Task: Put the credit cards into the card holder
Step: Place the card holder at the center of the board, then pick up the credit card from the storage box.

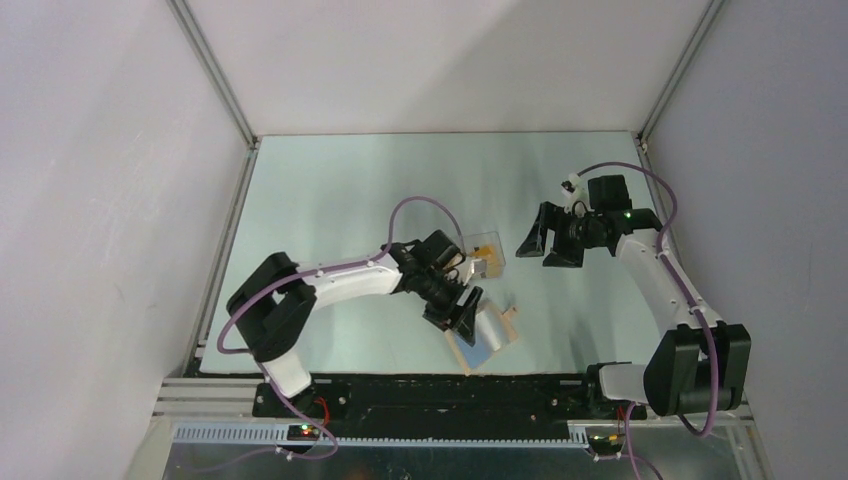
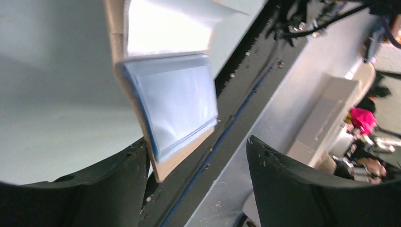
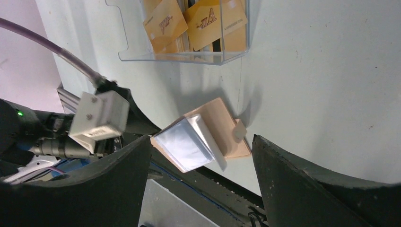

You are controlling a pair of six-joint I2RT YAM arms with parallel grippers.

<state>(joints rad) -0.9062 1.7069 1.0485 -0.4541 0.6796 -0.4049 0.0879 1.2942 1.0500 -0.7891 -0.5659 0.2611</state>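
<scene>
The tan card holder [image 1: 487, 337] lies open near the table's front edge, its light blue inner panels up; it also shows in the left wrist view [image 2: 172, 106] and the right wrist view [image 3: 201, 139]. Several orange-yellow credit cards [image 1: 477, 266] [image 3: 198, 21] sit in a clear plastic tray [image 1: 485, 252] [image 3: 187, 57] just beyond it. My left gripper [image 1: 457, 307] [image 2: 198, 165] is open and empty, right at the holder's left edge. My right gripper [image 1: 548, 243] [image 3: 201, 161] is open and empty, raised to the right of the tray.
The table's black front rail [image 1: 430, 385] runs just below the card holder. Grey walls enclose the table on the left, back and right.
</scene>
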